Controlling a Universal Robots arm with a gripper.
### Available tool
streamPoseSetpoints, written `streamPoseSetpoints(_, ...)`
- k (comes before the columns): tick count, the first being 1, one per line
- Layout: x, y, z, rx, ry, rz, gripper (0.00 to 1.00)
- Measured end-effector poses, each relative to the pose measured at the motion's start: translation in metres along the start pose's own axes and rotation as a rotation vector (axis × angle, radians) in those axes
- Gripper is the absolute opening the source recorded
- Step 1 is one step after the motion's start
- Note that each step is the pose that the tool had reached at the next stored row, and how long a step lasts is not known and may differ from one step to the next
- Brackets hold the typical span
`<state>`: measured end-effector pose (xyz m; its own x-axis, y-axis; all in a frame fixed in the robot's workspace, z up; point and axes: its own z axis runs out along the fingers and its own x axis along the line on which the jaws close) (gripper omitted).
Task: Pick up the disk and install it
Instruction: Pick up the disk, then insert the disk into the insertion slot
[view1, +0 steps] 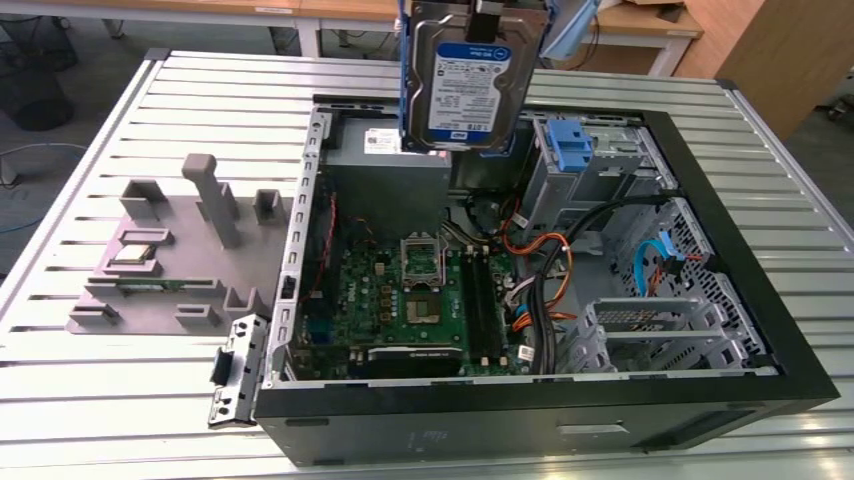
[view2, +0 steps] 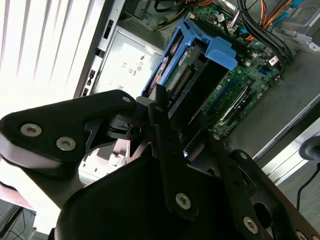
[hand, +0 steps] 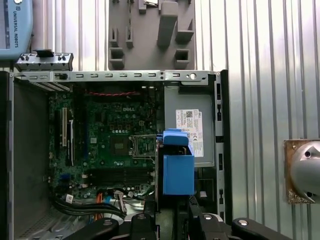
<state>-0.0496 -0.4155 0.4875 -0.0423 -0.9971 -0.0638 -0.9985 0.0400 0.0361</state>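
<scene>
One disk (view1: 470, 85) in pincer (view2: 185, 125), over PC case (view1: 534, 425)

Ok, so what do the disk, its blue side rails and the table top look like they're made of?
On the disk, the body looks like bare silver metal with a dull sheen. Its side rails look like moulded plastic, matte uniform blue. Probably aluminium for the table: ribbed silver slats catching the light.

An open desktop computer case (view1: 467, 440) lies on its side on a slatted metal table (view1: 120, 410) — its green motherboard (view1: 387, 300) exposed at centre. At top centre the disk (view1: 470, 85) hangs upright above the case, its blue-and-white label facing the camera. A grey moulded fixture (view1: 147, 290) sits at left.
</scene>
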Motion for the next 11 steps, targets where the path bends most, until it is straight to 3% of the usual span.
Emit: streamPoseSetpoints(11, 0.0141, -0.0006, -0.0004, 0.0000, 0.0000, 0.000, 0.35)
